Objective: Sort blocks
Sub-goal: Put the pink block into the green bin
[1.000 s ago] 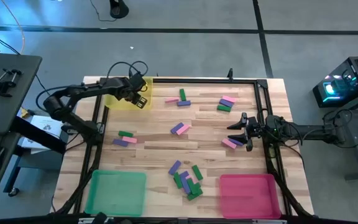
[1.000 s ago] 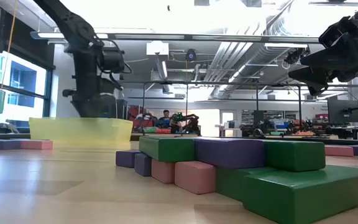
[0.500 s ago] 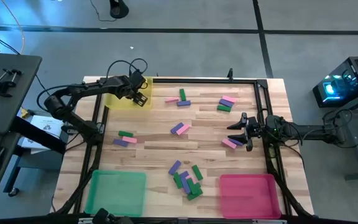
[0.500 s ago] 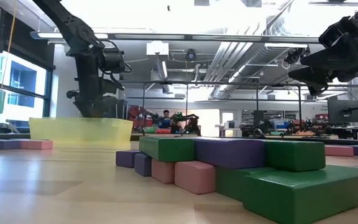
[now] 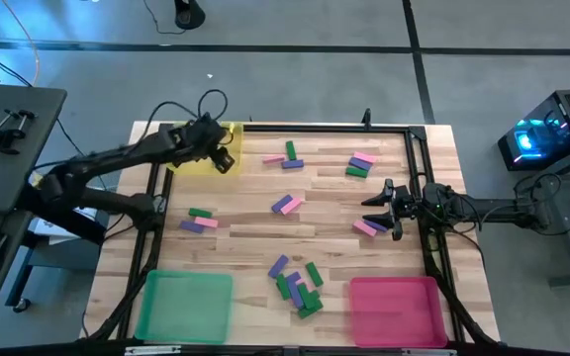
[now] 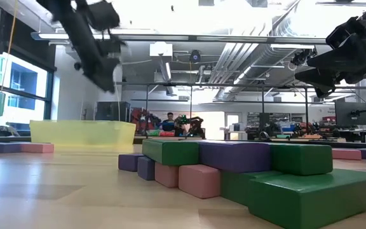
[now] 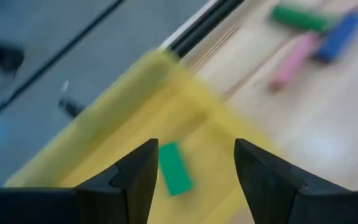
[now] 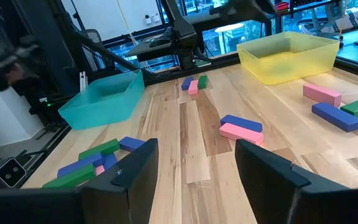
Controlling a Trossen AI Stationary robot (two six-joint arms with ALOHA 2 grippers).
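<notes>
At eleven o'clock on the table, left gripper [image 5: 223, 158] hung fingers apart above yellow tray [image 5: 188, 161], green block [image 7: 174, 168] lying inside, presumably just dropped; right gripper [image 5: 378, 206] waited at three o'clock, fingers apart, empty.

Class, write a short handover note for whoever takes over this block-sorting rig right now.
Left end effector: open, empty, above the yellow tray.
Right end effector: open, empty, waiting at the table's right edge.
Done: one green block lies in the yellow tray.
Left: the central pile and scattered blocks are on the table; green tray and pink tray look empty.
</notes>
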